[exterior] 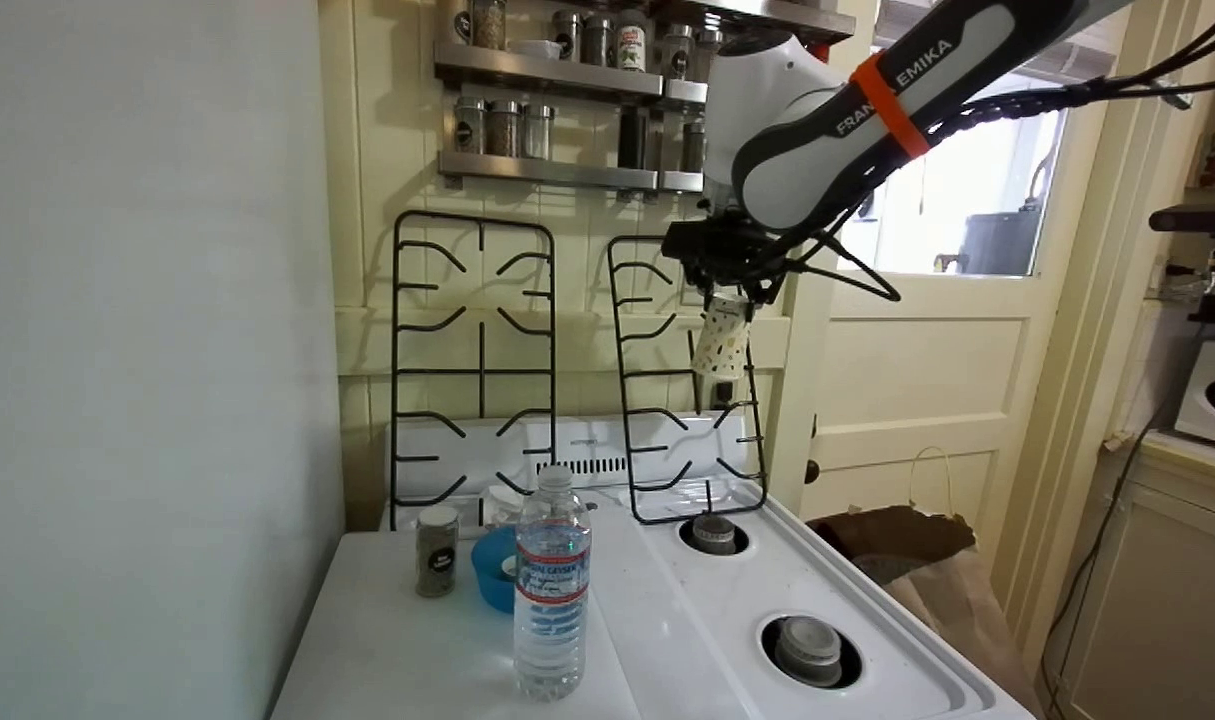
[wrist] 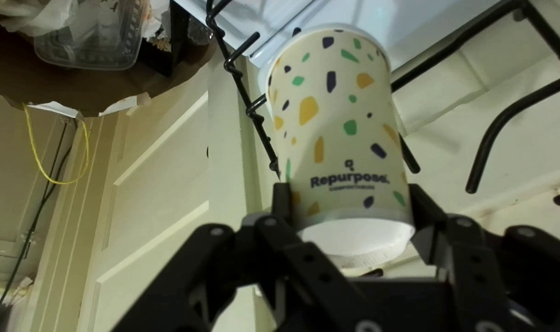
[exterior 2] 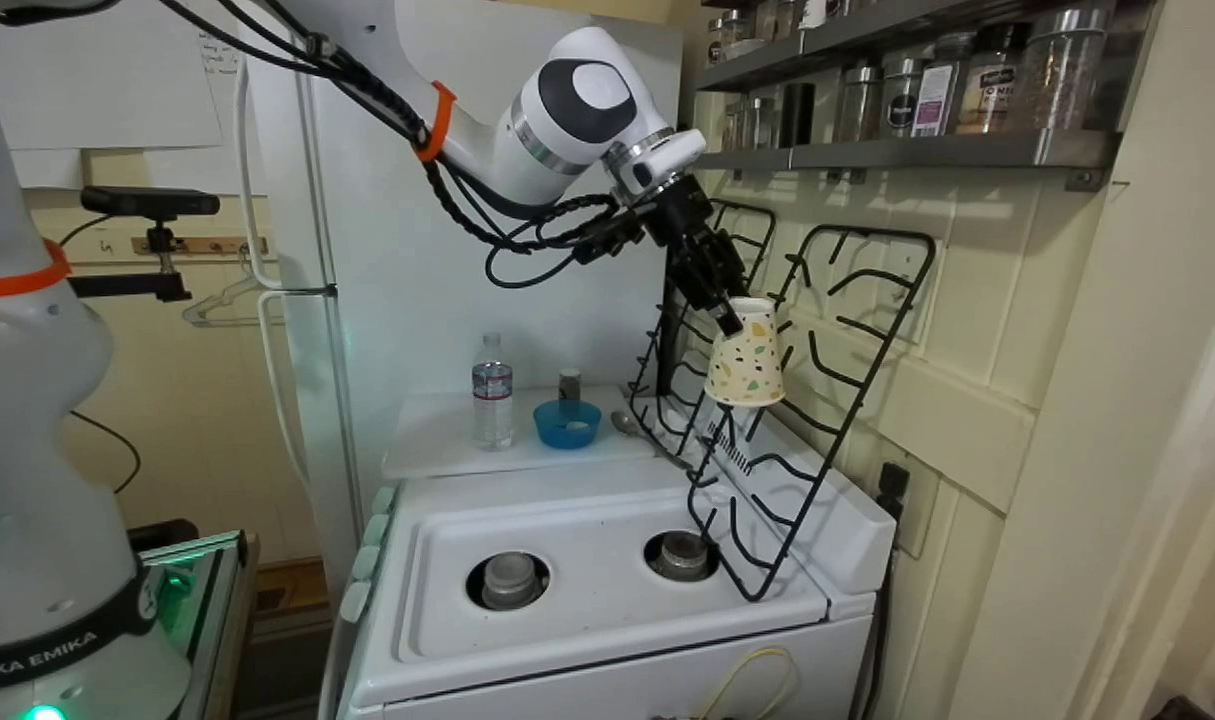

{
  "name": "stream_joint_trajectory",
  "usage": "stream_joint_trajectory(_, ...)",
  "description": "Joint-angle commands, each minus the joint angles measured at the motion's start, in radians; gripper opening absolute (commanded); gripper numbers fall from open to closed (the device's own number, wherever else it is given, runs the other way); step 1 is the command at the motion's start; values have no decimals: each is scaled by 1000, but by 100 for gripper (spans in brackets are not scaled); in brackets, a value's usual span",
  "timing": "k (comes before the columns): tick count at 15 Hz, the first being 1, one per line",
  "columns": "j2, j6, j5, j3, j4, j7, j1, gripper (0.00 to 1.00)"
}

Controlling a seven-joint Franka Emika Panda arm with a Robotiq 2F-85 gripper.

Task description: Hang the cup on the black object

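The cup (exterior: 722,347), cream with coloured speckles, is upside down, narrow base up and mouth down. It also shows in an exterior view (exterior 2: 747,362) and the wrist view (wrist: 337,129). My gripper (exterior: 735,302) is shut on it near the base; the fingers also show in an exterior view (exterior 2: 735,318) and the wrist view (wrist: 349,200). The cup is in front of the black grate (exterior: 657,373), which leans on the stove back; it also shows in an exterior view (exterior 2: 818,477) and the wrist view (wrist: 455,45). Contact between cup and prongs cannot be told.
The twin grate (exterior: 482,372) leans beside it. On the stove (exterior 2: 557,630) stand a water bottle (exterior: 552,620), a blue bowl (exterior 2: 567,428) and a spice jar (exterior: 435,555). Spice shelves (exterior: 547,170) hang above. A paper bag (exterior: 952,600) stands beside the stove.
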Motion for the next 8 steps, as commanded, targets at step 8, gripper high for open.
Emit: stream_joint_trajectory(8, -87, 45, 2, -34, -7, -30, -20, 37)
